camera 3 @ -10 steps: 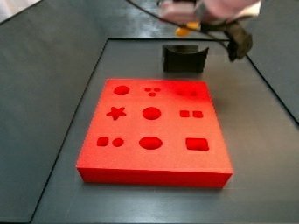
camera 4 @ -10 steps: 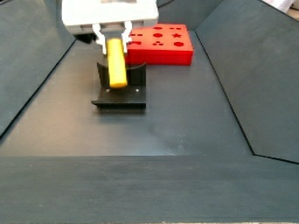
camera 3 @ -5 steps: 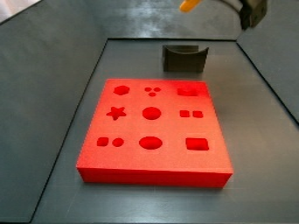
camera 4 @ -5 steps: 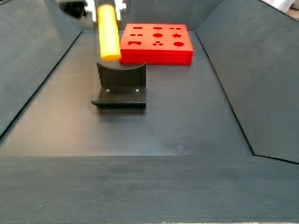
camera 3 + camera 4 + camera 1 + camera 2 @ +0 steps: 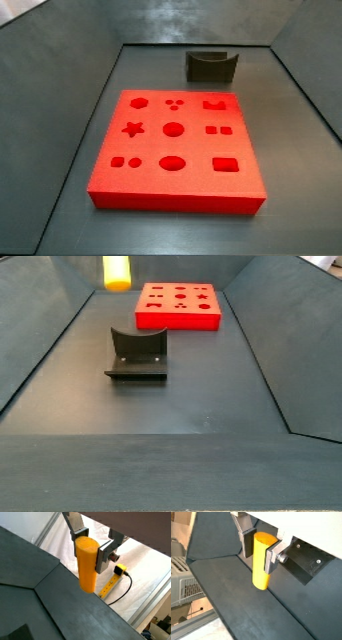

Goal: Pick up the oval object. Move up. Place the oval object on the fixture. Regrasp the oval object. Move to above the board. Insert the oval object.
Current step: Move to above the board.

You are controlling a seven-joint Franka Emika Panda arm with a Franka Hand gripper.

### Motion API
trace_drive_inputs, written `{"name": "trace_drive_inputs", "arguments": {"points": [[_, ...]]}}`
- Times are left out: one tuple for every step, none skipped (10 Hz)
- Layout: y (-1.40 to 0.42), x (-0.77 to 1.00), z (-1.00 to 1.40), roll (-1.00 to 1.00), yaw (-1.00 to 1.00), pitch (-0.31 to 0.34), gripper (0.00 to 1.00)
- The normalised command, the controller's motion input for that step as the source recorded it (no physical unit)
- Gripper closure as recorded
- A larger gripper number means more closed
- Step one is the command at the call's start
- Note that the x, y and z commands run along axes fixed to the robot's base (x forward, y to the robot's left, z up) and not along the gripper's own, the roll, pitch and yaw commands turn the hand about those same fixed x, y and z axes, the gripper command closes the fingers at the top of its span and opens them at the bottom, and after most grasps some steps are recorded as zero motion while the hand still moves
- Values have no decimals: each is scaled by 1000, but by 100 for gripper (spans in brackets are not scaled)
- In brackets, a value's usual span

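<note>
Since the earlier frames the gripper (image 5: 92, 543) has risen clear of the fixture (image 5: 138, 354), carrying the peg (image 5: 118, 271) with it; in a side view only the peg's lower end shows at the top edge, and in the side view facing the board (image 5: 177, 148) the arm is out of frame altogether. Both wrist views show the silver fingers (image 5: 271, 558) closed on the peg's upper part, so most of its length hangs free below the pads, its long axis roughly in line with the fingers. That grip looks chosen for insertion: the free lower end can enter a cutout before the fingers reach the board. The fixture stands empty on the floor, its notch free. The regrasp seems done, and the lift gives clearance for the travel to above the board.
</note>
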Motion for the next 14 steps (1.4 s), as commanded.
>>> {"name": "trace_drive_inputs", "arguments": {"points": [[-1000, -482, 259, -1000, -137, -74, 100], [-1000, -494, 276, -1000, -140, -86, 100], [-1000, -523, 276, -1000, -148, -92, 100], [-1000, -526, 267, -1000, -153, -95, 100], [-1000, -534, 273, -1000, -165, -88, 100], [-1000, -536, 273, -1000, -170, -82, 100], [-1000, -557, 277, -1000, -180, -71, 100], [-1000, -577, 283, -1000, -185, -68, 100], [-1000, -599, 282, -1000, -187, -63, 100], [-1000, -620, 278, -1000, -188, -56, 100], [-843, -550, 243, -1000, -187, -55, 100], [-450, -336, 126, -1000, -180, -51, 100], [-243, -211, 64, -860, -145, -38, 100], [-124, -138, 45, -646, -96, -29, 100]]}}
